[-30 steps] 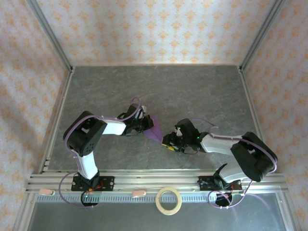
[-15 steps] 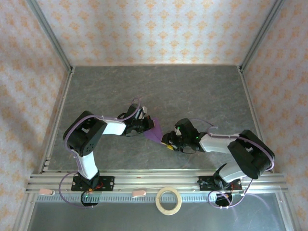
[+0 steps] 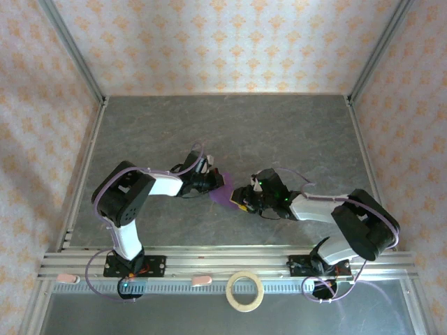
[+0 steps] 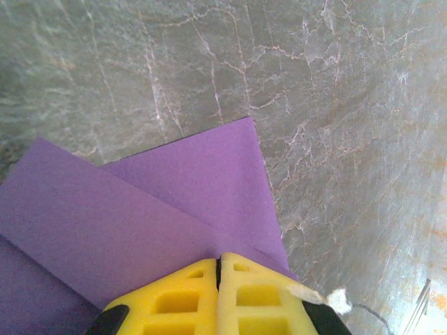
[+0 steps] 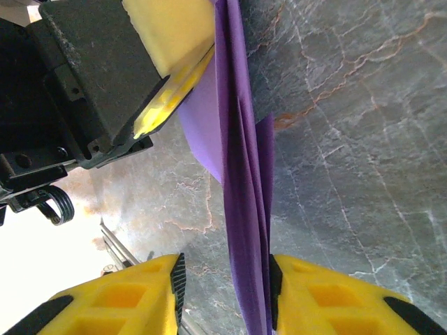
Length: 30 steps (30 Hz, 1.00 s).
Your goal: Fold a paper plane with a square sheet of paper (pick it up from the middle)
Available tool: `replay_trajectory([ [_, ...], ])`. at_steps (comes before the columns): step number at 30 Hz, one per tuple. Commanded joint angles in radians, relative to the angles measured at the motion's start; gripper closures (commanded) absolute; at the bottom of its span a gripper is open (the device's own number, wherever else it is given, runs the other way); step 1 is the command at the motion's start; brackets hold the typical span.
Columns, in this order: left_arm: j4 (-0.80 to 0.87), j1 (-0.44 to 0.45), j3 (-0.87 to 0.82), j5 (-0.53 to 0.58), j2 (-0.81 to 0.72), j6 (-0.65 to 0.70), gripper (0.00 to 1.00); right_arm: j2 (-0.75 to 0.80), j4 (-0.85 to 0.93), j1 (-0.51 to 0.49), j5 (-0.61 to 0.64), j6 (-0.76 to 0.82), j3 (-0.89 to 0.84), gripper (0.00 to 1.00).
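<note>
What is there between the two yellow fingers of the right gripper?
In the right wrist view, the folded purple paper stands on edge between the fingers of the right gripper, close against one finger, with a gap to the other.

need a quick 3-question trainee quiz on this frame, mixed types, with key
1. True or false: the left gripper is shut on the purple paper.
2. The right gripper's jaws are: A) shut with nothing between them, B) apart, straddling the paper's edge, C) raised well clear of the paper.
3. Name the tan object lying near the bottom of the top view.
Key: 1 true; 2 B; 3 the tape ring.
</note>
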State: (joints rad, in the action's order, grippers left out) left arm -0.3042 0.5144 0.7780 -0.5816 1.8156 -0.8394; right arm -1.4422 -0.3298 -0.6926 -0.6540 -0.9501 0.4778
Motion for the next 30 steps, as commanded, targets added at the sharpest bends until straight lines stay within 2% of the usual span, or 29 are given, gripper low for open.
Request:
replay_trajectory([
  [1, 0.059, 0.000, -0.009, -0.003, 0.003, -0.007, 1.00, -0.016, -0.001, 0.005, 0.011, 0.027, 0.013, 0.66],
  [4, 0.062, -0.001, -0.005, -0.001, -0.004, -0.009, 1.00, -0.027, 0.015, 0.005, 0.016, 0.043, 0.013, 0.73],
  [6, 0.069, -0.001, 0.001, 0.000, -0.007, -0.007, 1.00, -0.031, 0.018, 0.005, 0.018, 0.054, 0.012, 0.82],
  [8, 0.070, 0.000, 0.003, 0.000, -0.013, -0.008, 1.00, -0.029, 0.016, 0.005, 0.020, 0.061, 0.009, 0.88],
  [13, 0.064, 0.000, 0.011, 0.001, -0.056, -0.009, 0.99, 0.006, 0.047, 0.005, 0.041, 0.124, 0.013, 0.96],
  [15, 0.051, 0.000, 0.015, 0.000, -0.098, -0.012, 0.90, 0.039, 0.078, 0.005, 0.073, 0.161, 0.015, 0.98],
  [17, 0.037, -0.002, 0.016, 0.013, -0.148, -0.017, 0.76, 0.078, 0.126, 0.005, 0.131, 0.206, 0.024, 0.99],
  [21, 0.026, -0.002, 0.007, 0.091, -0.269, -0.010, 0.55, 0.168, 0.332, 0.000, 0.352, 0.344, 0.093, 0.99],
  [26, 0.087, -0.023, -0.025, 0.224, -0.397, 0.007, 0.48, 0.207, 0.612, -0.067, 0.760, 0.508, 0.234, 0.99],
  [30, 0.086, -0.085, -0.110, 0.261, -0.496, -0.035, 0.48, 0.178, 0.778, -0.160, 1.115, 0.551, 0.331, 0.99],
])
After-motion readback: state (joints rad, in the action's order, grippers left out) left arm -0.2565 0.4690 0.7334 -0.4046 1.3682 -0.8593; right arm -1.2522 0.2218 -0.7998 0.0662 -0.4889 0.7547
